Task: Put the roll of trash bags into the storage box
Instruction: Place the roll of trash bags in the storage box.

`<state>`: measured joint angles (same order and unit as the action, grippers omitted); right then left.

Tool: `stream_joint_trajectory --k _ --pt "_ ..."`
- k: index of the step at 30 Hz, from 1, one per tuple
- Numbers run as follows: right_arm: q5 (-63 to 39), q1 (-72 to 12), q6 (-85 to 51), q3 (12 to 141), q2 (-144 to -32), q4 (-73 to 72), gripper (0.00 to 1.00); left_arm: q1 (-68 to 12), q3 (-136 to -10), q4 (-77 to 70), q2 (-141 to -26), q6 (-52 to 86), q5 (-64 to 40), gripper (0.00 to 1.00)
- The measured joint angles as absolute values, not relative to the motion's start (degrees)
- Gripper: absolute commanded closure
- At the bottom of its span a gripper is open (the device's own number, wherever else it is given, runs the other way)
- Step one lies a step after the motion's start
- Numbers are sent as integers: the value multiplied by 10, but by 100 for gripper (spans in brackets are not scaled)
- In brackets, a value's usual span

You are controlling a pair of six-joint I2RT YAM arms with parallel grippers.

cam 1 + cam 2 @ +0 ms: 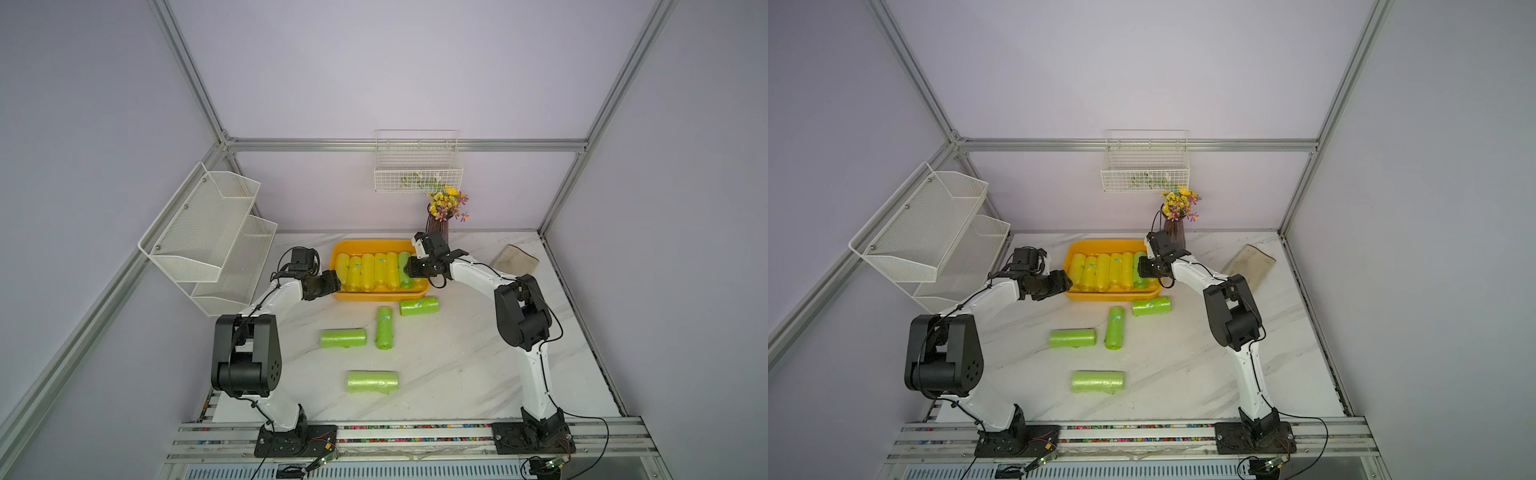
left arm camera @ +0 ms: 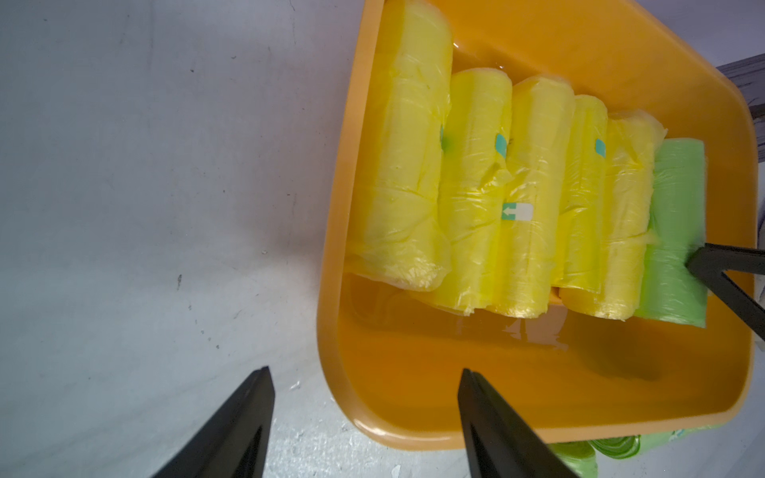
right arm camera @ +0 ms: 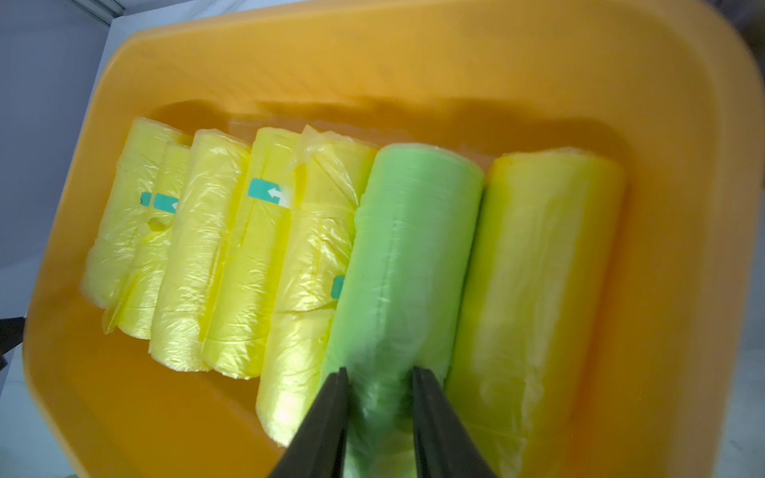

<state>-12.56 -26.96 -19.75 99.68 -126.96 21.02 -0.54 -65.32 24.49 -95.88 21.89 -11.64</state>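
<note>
The right claw [image 3: 378,372] is clamping the green roll of trash bags [image 3: 405,256], which is lying inside the storage box [image 3: 683,207] with yellow rolls [image 3: 232,256] just beside the claw. The left claw [image 2: 365,370] is hanging open and empty, the box's rim showing between its fingers.

White arm links [image 1: 535,374], blk joints [image 1: 245,357], blk cables [image 1: 607,438]

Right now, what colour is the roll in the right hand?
Light green roll, best in the right wrist view.
</note>
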Motion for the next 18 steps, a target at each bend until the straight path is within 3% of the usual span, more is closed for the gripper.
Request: stream_joint_trajectory --k 18 --pt "-116 -273 -197 992 -1267 213 70 -5 -653 245 -942 219 -116 29"
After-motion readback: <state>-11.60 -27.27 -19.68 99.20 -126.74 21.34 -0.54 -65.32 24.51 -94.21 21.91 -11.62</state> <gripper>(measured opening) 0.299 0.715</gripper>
